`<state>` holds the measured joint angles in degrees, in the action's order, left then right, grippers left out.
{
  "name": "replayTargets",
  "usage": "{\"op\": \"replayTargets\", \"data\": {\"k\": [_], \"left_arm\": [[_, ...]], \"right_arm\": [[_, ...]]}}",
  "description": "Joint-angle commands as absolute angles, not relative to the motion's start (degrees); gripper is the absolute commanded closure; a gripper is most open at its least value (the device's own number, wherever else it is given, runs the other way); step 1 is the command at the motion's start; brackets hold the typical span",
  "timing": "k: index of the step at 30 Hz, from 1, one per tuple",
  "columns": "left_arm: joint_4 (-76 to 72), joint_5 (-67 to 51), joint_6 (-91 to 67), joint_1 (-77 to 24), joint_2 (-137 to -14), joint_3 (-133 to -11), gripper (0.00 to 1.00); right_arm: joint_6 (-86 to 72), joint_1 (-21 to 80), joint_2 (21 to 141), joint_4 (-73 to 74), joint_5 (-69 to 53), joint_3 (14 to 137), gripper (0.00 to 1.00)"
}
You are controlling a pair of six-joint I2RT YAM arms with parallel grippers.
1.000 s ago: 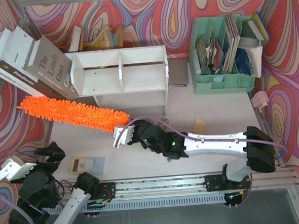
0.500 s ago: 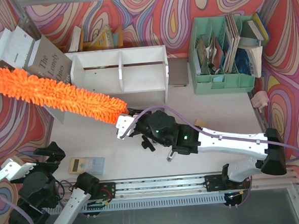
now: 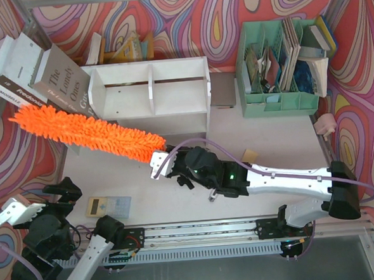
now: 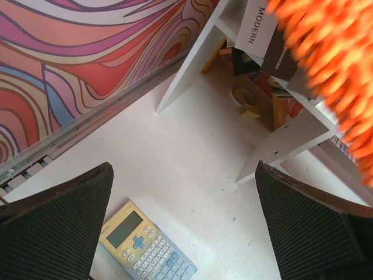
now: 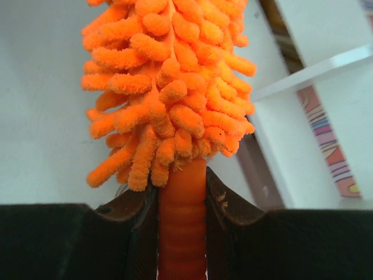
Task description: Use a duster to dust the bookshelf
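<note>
Over white worktop [image 3: 282, 140] walled in swirls: standing shelf [image 3: 149, 95] along the far edge, left of centre. Slanting duster [image 3: 88, 134] across the shelf's near-left corner, fluff reaching toward the left edge. Pinching its handle [image 5: 182, 233] between the right gripper's [image 3: 158, 166] fingers. Hanging left gripper [image 4: 183, 227] spread wide above the near-left corner, over calculator [image 4: 145, 251].

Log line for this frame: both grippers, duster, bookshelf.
right gripper: shut on duster handle | duster head: angled past bookshelf left end, contact unclear | left gripper: open, empty, near calculator
</note>
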<state>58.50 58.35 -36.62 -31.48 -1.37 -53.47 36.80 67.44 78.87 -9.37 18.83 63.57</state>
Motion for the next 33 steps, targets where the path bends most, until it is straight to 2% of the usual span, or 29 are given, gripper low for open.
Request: {"op": "replayTargets", "data": {"k": [1, 8, 17, 33], "left_arm": [[57.4, 58.2, -35.5, -31.3, -2.2, -52.6, 0.02], [57.5, 58.1, -35.5, -31.3, -2.5, -52.7, 0.02], [57.6, 58.3, -35.6, -31.3, -2.8, -52.8, 0.02], [57.6, 58.3, -35.6, -31.3, -3.2, -52.8, 0.02]], "right_arm": [[33.3, 67.4, 75.6, -9.9, 22.1, 60.5, 1.00], [31.4, 67.4, 73.1, -7.8, 23.7, 58.5, 1.00], [31.4, 67.4, 68.6, -4.2, 23.5, 63.7, 1.00], [22.6, 67.4, 64.4, 3.7, 26.8, 54.6, 1.00]]}}
